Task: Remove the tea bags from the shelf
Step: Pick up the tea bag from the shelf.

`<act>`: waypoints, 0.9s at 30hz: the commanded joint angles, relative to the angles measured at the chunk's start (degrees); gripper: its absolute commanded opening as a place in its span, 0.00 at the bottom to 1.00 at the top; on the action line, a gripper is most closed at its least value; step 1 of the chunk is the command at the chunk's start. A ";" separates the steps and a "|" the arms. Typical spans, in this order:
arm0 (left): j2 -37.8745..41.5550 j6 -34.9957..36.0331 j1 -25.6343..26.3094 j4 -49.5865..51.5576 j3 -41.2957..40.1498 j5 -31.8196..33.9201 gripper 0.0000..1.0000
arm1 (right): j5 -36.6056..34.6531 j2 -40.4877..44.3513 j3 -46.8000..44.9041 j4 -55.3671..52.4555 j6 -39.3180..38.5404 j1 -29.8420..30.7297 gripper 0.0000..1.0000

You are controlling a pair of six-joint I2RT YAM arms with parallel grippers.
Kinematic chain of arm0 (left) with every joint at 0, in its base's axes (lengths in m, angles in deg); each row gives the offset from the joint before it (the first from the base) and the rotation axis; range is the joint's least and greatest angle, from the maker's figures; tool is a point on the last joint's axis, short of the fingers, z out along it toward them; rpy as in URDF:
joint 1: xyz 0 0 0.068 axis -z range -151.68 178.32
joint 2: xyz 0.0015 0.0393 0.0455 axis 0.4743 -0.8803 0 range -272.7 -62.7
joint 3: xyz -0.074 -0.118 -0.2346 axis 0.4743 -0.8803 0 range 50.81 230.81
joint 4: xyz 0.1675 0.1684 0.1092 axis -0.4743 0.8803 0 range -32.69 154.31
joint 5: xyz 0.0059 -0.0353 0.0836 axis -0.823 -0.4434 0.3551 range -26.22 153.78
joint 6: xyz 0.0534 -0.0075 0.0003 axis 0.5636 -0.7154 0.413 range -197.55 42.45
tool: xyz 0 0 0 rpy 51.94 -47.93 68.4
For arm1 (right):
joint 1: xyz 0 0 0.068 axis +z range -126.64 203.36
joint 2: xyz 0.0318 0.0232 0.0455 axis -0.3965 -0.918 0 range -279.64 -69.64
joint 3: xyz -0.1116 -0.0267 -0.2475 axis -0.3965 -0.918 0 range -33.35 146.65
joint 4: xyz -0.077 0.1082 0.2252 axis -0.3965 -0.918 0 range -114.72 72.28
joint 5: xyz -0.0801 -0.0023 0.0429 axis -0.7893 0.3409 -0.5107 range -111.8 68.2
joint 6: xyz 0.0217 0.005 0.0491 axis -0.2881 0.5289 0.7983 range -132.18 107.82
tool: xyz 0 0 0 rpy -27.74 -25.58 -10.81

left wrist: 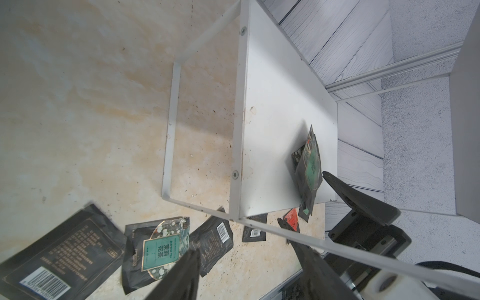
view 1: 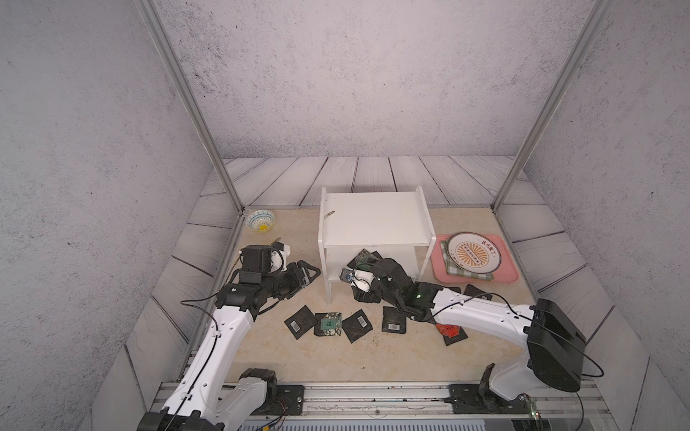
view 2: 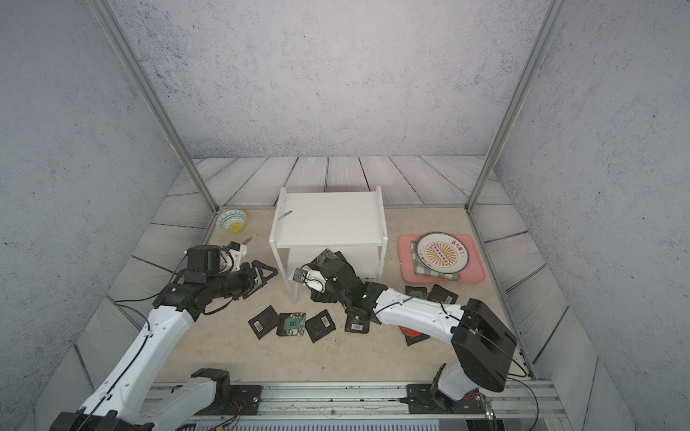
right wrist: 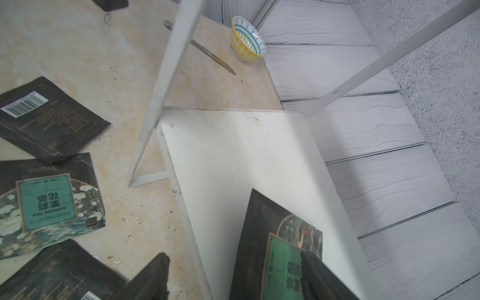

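Tea bags (view 1: 357,325), small flat black foil sachets, are mostly off the low white two-tier shelf (view 1: 373,224). In both top views at least six lie on the tan tabletop (view 1: 336,358), and none is on the top board. The left gripper (view 1: 315,273) hovers beside the shelf, jaws wide and empty.

In the left wrist view a few green-printed sachets (left wrist: 310,168) remain on the lower board. They stand on edge, tilted, and are near-square with no clear long axis.

In the right wrist view the right gripper (right wrist: 233,255) has wide jaws gripping nothing, one finger over the front sachet's outward-facing print.
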 commanded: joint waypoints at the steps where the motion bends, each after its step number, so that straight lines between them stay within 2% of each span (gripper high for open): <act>1: 0.12 0.55 -0.67 -0.08 -0.45 -0.34 0.67 | 0.03 -0.87 -0.90 0.22 2.37 -0.24 0.78; 8: 0.34 0.35 -0.71 -0.17 -0.42 -0.36 0.67 | 0.88 -0.18 -2.40 -1.18 4.24 -0.19 0.64; 16: 0.62 0.07 -0.76 -0.26 -0.69 -0.27 0.67 | 1.70 1.65 -2.56 -2.98 4.63 -0.24 0.43; 27: 0.53 -0.13 -0.74 -0.60 -0.78 -0.18 0.67 | 2.19 4.52 -2.14 -5.99 4.85 -0.18 0.20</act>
